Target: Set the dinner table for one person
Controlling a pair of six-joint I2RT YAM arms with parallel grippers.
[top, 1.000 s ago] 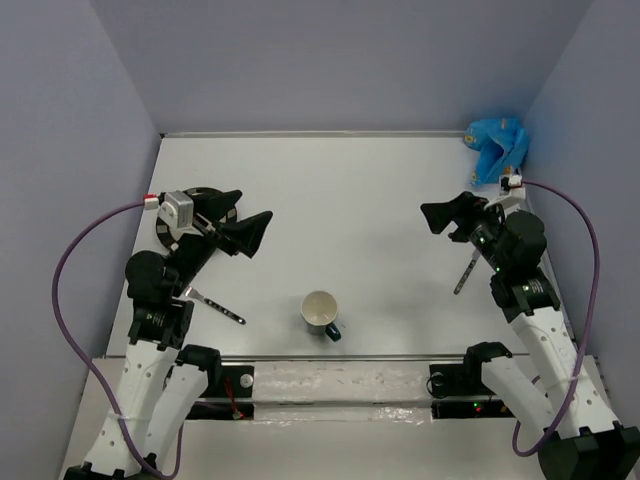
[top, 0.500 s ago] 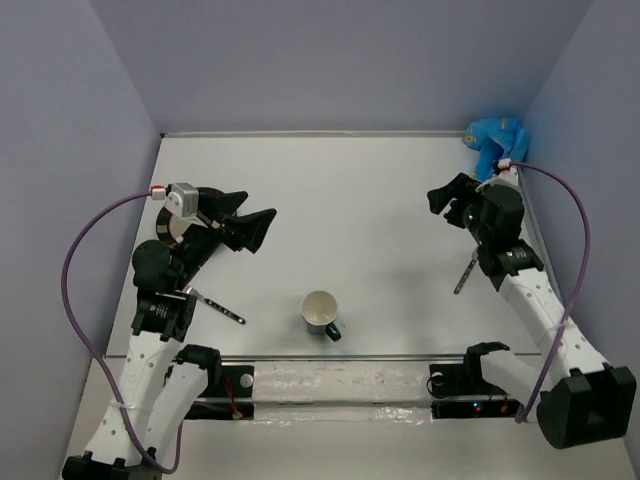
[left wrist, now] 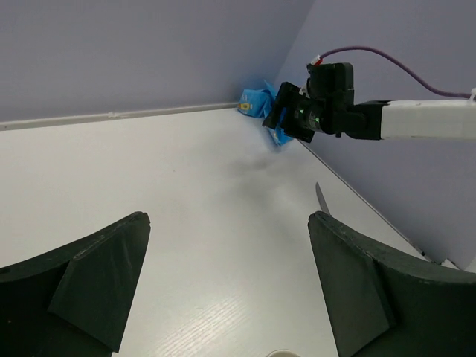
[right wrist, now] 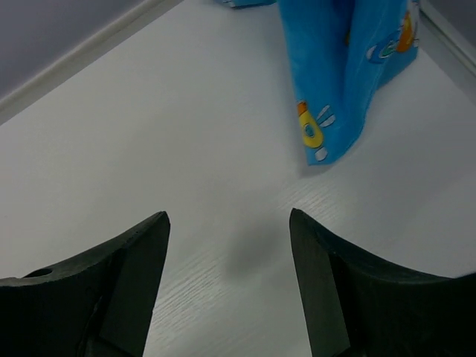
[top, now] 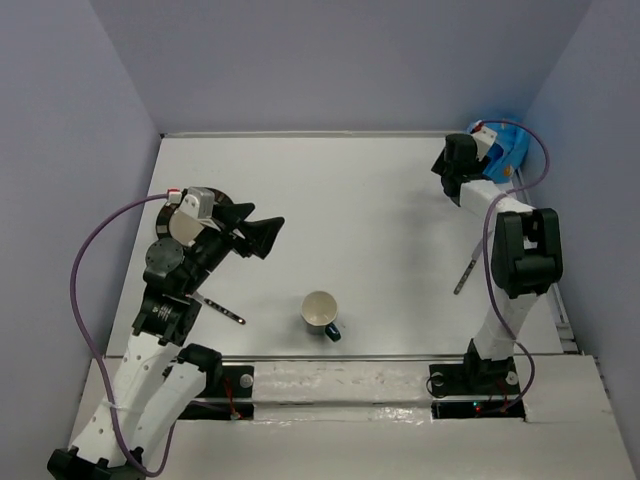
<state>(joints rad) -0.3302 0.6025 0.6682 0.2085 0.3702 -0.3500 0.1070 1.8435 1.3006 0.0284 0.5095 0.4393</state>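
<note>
The dinner table [top: 350, 190] is a large white top. A cream cup [top: 320, 311] with a dark handle stands near its front middle. A fork-like utensil [top: 218, 307] lies at the front left and a knife [top: 465, 272] at the right. A crumpled blue cartoon-patterned cloth [top: 500, 150] sits in the far right corner. My right gripper [top: 450, 183] hovers beside it, open and holding nothing; in the right wrist view the cloth [right wrist: 342, 74] lies just beyond the open gripper [right wrist: 229, 214]. My left gripper [top: 265, 232] is wide open over the left half, empty [left wrist: 229, 217].
A dark round plate [top: 213, 214] lies partly under the left arm at the left side. Grey-violet walls enclose the table on three sides. The left wrist view shows the right arm [left wrist: 327, 111] against the corner and the knife [left wrist: 321, 198] by the right wall.
The right arm has swung away from the knife to the far right corner, next to the blue cloth, and its jaws narrowed a little. The left gripper drifted slightly right.
</note>
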